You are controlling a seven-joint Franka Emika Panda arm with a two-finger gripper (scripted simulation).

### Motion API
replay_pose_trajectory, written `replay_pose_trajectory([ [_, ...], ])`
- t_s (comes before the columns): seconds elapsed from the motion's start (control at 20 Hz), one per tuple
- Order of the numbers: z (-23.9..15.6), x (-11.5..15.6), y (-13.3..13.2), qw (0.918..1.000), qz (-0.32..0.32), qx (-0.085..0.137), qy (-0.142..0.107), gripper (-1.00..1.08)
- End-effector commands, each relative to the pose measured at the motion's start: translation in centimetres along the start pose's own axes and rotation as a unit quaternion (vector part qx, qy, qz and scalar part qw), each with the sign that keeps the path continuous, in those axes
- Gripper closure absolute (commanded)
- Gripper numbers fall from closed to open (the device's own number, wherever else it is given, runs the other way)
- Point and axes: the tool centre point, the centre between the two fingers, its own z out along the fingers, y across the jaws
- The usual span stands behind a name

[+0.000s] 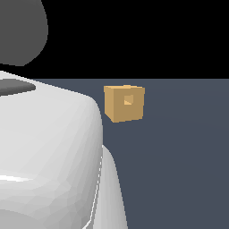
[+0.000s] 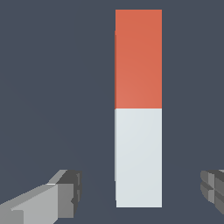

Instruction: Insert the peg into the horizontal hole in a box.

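The tan box (image 1: 125,103) sits on the dark grey floor in the exterior view, with its small square hole (image 1: 128,99) in the side face turned toward the camera. The peg (image 2: 138,108) lies flat on the floor in the wrist view, one half red-orange, the other pale grey-white. My gripper (image 2: 140,192) is open and empty, its two fingers (image 2: 65,190) standing wide on either side of the peg's white end without touching it. The peg and the gripper are hidden in the exterior view behind the arm.
The arm's large white body (image 1: 49,152) fills the exterior view's left and blocks most of the floor there. Bare dark grey floor (image 1: 179,170) lies on the exterior view's right and around the box.
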Motion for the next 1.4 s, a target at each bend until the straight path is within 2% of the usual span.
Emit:
replay_pose_trajectory([
  [0.0, 1.2, 0.0, -0.1, 1.0, 0.0, 0.0, 0.0, -0.92],
  [0.45, 3.6, -0.1, 0.0, 1.0, -0.001, 0.0, 0.0, -0.92],
  [0.5, 3.6, -0.1, 0.0, 1.0, -0.001, 0.0, 0.0, 1.08],
  [1.1, 3.6, 0.1, 0.2, 1.0, -0.001, 0.0, 0.0, 1.08],
  [1.35, 3.2, 1.5, 1.5, 1.0, -0.007, 0.0, 0.0, 1.08],
])
